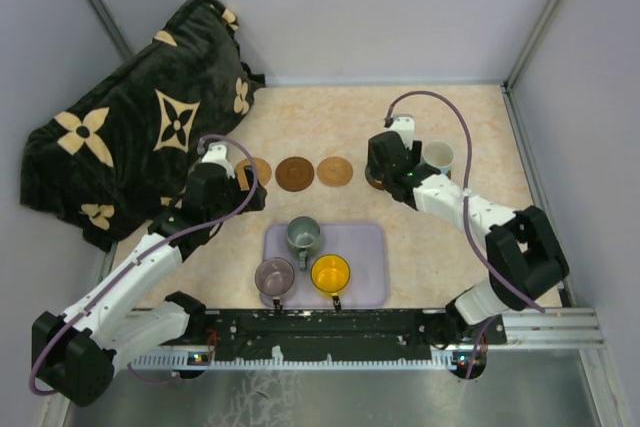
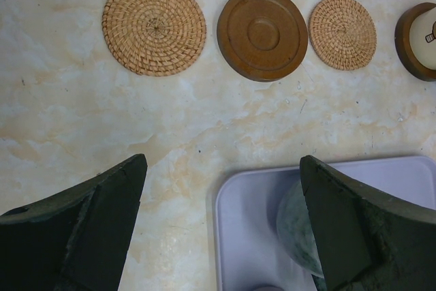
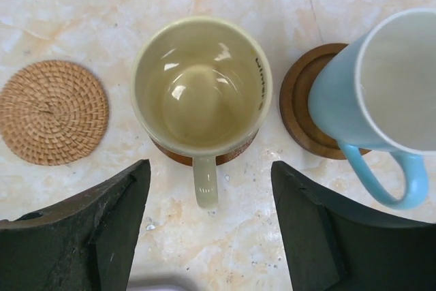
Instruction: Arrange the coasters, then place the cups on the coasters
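Five coasters. Three are bare: one woven coaster, one wooden coaster and a second woven coaster. Two more carry cups: a brown coaster under the cream cup, and a dark coaster under the light blue cup. Five cups — those two, plus a grey-green cup, a purple-grey cup and a yellow cup. One lavender tray. One black patterned blanket. Two arms — the left arm and the right arm.

a lavender rectangular tray lies flat on the pale marbled table, near its front edge. a black plush cloth, perhaps a blanket, patterned with cream flowers, is heaped at the table's far left corner against the grey wall.
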### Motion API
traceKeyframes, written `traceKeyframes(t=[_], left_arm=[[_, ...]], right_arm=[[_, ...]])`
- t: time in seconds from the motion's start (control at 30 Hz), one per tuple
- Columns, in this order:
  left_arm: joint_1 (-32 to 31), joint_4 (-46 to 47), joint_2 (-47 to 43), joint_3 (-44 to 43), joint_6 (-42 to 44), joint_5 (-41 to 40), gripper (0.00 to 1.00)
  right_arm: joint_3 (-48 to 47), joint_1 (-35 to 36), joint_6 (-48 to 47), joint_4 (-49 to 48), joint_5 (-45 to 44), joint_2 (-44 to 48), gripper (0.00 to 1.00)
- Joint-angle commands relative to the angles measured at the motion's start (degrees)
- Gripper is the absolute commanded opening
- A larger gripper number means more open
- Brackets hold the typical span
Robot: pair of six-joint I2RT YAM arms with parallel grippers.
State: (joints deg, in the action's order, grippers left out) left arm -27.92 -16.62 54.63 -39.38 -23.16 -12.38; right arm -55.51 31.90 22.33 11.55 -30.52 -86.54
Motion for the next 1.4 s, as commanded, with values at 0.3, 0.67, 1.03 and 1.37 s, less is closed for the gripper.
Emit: traceKeyframes(t=[0.3,0.67,1.03,1.37], left_arm=[[0.14,0.83,-0.96,0.19,-0.69,1.05,0.99],[0.13,-0.87,-1.5,-0.3,-0.84,0.7,0.99],[0.12,-2.9,-2.22,-0.88,-1.59,1.05,0.99],[0.09,-4.66,-1.98,-0.86,-2.06,0.46,0.99]], right_arm=[[-1.07,13.49,9.16,14.03,-9.16,17.04,0.72],[2.76,37.96,30.07,30.53,-9.41,23.53,0.66],[0.31,58.93,52.7,46.08,-11.87,19.34,0.68],[-7.04,66.74,59.58,50.19,-13.11,5.7,0.7]])
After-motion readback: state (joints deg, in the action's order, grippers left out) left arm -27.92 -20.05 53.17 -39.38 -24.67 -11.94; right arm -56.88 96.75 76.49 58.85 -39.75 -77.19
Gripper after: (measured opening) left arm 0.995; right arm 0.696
